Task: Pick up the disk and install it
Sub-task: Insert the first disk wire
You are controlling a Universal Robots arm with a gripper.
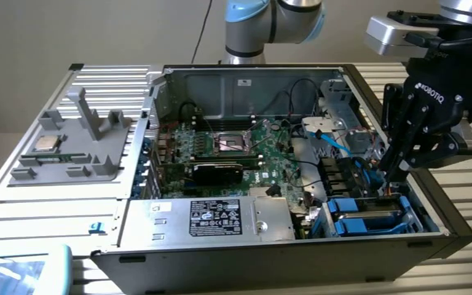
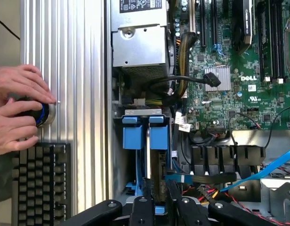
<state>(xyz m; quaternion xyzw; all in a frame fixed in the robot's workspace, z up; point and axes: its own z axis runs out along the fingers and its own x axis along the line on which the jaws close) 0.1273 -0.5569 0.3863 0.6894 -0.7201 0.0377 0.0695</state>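
The disk (image 1: 367, 216) was seen seated in the bay at the PC case (image 1: 432, 236) front corner, blue carrier outward. The pincer (image 1: 393, 175) was poised just above it; finger state: part open. Judged rigid, fairly heavy, shock-sensitive; grip recommended on carrier sides.

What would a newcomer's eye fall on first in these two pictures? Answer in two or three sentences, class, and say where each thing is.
The open computer case with its green motherboard fills the middle of the exterior view. The black gripper reaches down into the case at the exterior view's right, just above the blue drive carriers. In the wrist view, a person's hands grip a round knob beside a black keyboard.
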